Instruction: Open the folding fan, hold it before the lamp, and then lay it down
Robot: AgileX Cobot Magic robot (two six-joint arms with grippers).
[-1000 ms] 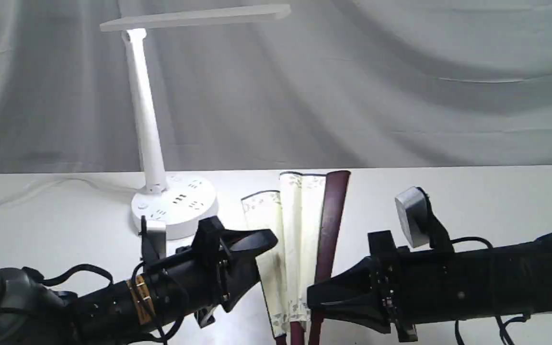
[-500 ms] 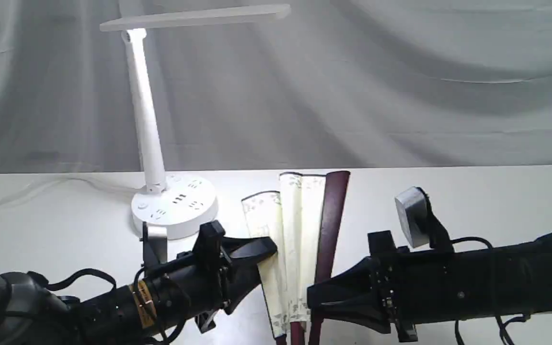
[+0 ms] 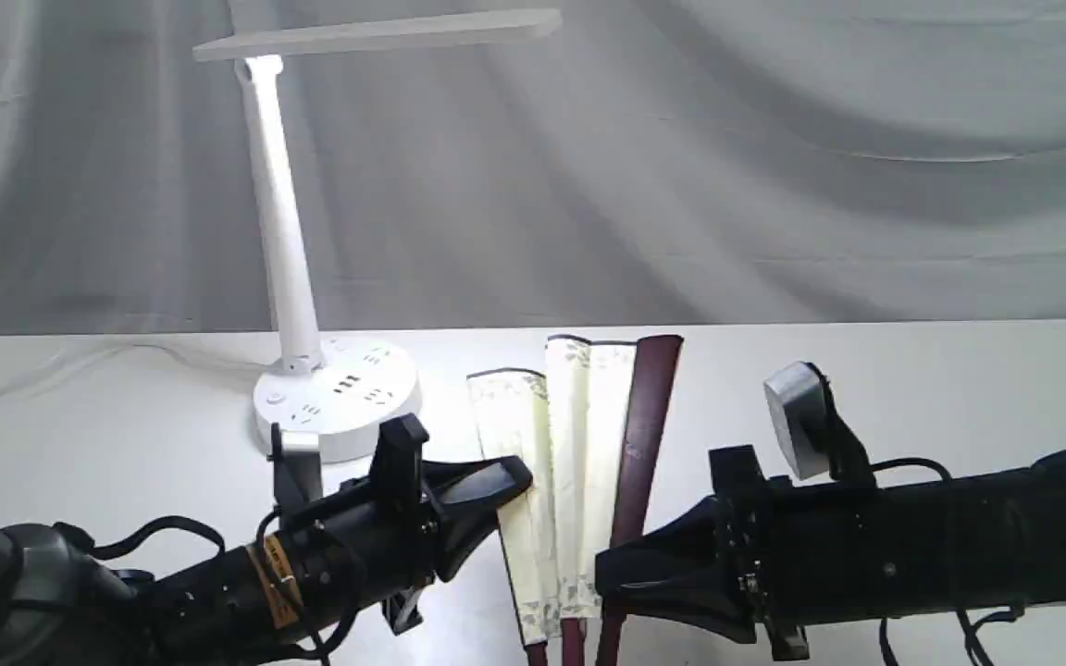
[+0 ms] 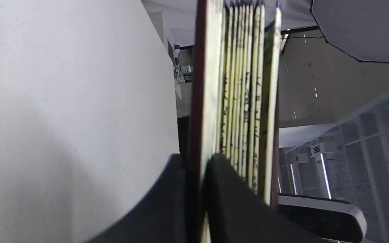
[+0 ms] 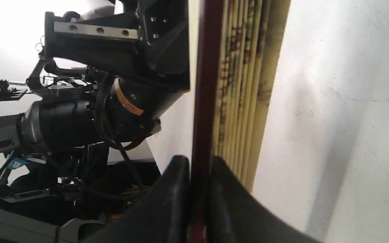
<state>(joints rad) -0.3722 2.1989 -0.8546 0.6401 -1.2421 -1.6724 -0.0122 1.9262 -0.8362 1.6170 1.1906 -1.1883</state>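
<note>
- Your folding fan (image 3: 579, 435) has spread a touch in the last second. Its maroon guard (image 3: 646, 435) and the pleat next to it have edged away from the lamp (image 3: 288, 240), while the pleat nearest the lamp's base has barely moved.
- The fan stands just beside the lamp's base, on the side the lamp's head reaches over, and well below that head. Whether its pivot end touches the table (image 3: 912, 370) is hidden behind the arms.
- Your left gripper (image 3: 510, 483) is pinched narrow on the fan's edge nearest the lamp. In the left wrist view its jaws close on that outer stick, with the pleats stacked beyond. It has stayed at the same height.
- Your right gripper (image 3: 612, 573) is clamped just as thin on the maroon guard, the edge farthest from the lamp. The right wrist view shows the jaws tight on it.
- By my reading the opening has only begun, since most pleats are still bunched. You need to draw the guards much farther apart before raising the fan toward the lamp's head, and pull in the fan's own plane or the paper may tear.
</note>
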